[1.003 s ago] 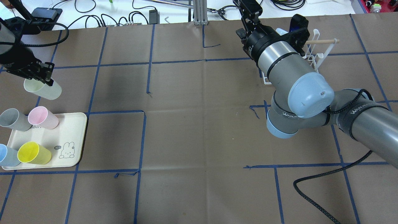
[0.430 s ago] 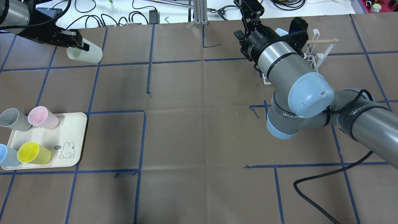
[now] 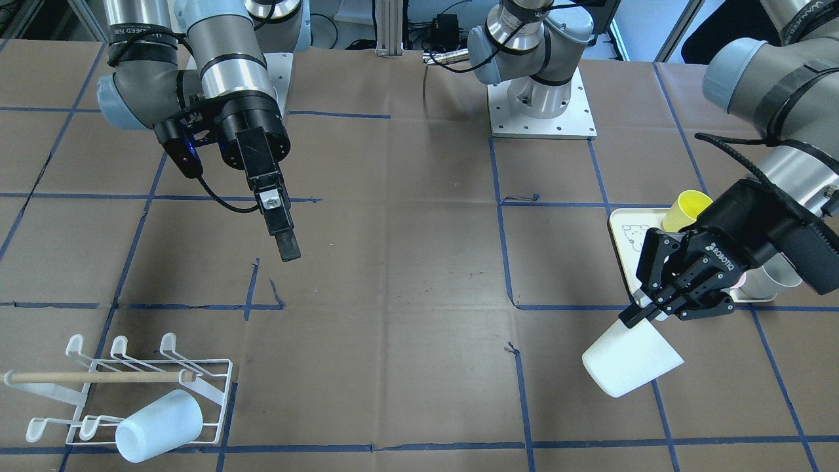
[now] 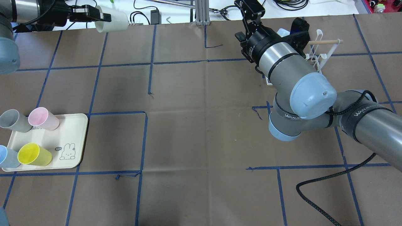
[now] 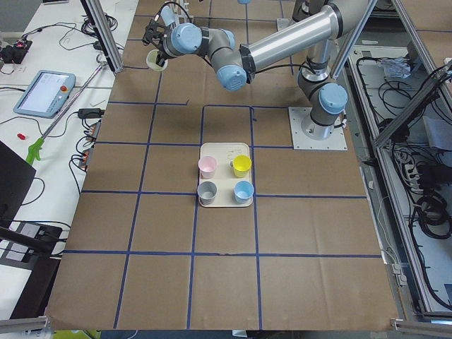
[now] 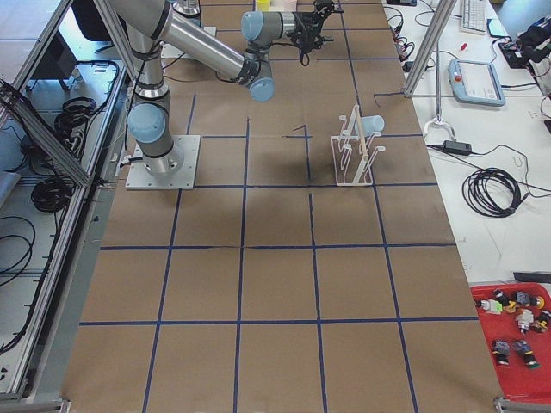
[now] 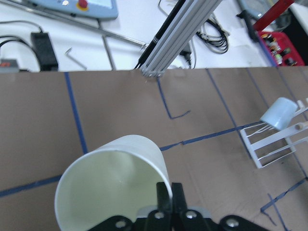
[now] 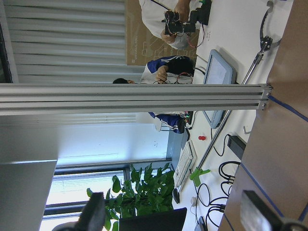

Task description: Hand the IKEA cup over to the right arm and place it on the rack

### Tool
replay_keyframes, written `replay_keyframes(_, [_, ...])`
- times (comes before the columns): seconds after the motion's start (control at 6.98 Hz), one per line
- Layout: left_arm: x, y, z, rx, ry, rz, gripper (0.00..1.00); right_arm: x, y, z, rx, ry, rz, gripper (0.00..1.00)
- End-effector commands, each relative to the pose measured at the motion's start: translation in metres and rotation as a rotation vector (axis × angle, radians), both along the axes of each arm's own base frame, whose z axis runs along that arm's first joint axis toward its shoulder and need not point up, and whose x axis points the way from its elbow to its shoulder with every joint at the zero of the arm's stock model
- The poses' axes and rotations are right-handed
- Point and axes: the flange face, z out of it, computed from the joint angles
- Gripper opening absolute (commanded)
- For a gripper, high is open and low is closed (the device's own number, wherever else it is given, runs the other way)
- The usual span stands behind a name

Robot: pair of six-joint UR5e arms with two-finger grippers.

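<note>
My left gripper point(image 4: 100, 17) is shut on the rim of a cream-white IKEA cup point(image 4: 111, 22), held on its side in the air over the table's far left edge. In the front view the gripper point(image 3: 645, 313) pinches the cup point(image 3: 632, 364); the left wrist view shows the fingers point(image 7: 166, 195) clamped on the cup's wall point(image 7: 110, 187). The right arm point(image 4: 282, 62) points toward the far edge, to the left of the white wire rack point(image 4: 317, 53). My right gripper point(image 4: 249, 8) is open and empty, its pads wide apart in the right wrist view point(image 8: 173, 216). The rack point(image 3: 131, 393) carries a pale blue cup point(image 3: 157, 426).
A cream tray point(image 4: 72, 138) at the near left holds pink point(image 4: 42, 118), grey point(image 4: 12, 121), yellow point(image 4: 33, 154) and blue point(image 4: 6, 157) cups. An aluminium post point(image 4: 201, 12) and cables stand beyond the far edge. A black cable point(image 4: 317, 191) lies at the near right.
My left gripper has carried the cream cup from just above the tray away to the far edge and to the right, rising. The right arm has shifted only slightly.
</note>
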Motion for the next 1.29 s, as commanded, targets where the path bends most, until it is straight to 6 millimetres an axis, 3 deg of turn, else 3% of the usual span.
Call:
replay_keyframes(0.0, [-0.027,0.008,-0.014,-0.172,0.074,-0.099,0.00,0.003,-0.001,-0.003,0.030,0.001,0.015,1.00])
replay_keyframes(0.29, [-0.063,0.050,-0.070,-0.313,0.090,-0.163,0.01,0.005,-0.003,-0.007,0.066,0.000,0.032,1.00])
replay_keyframes(0.43, [-0.073,0.064,-0.085,-0.382,0.070,-0.182,0.01,0.005,-0.003,-0.008,0.070,0.000,0.032,1.00])
replay_keyframes(0.86, [-0.151,0.079,-0.117,-0.504,0.062,-0.321,0.03,0.009,-0.009,-0.012,0.149,-0.035,0.048,1.00])
replay_keyframes(1.15, [-0.160,0.088,-0.119,-0.563,0.097,-0.284,0.03,0.007,-0.010,-0.012,0.146,-0.025,0.041,1.00])
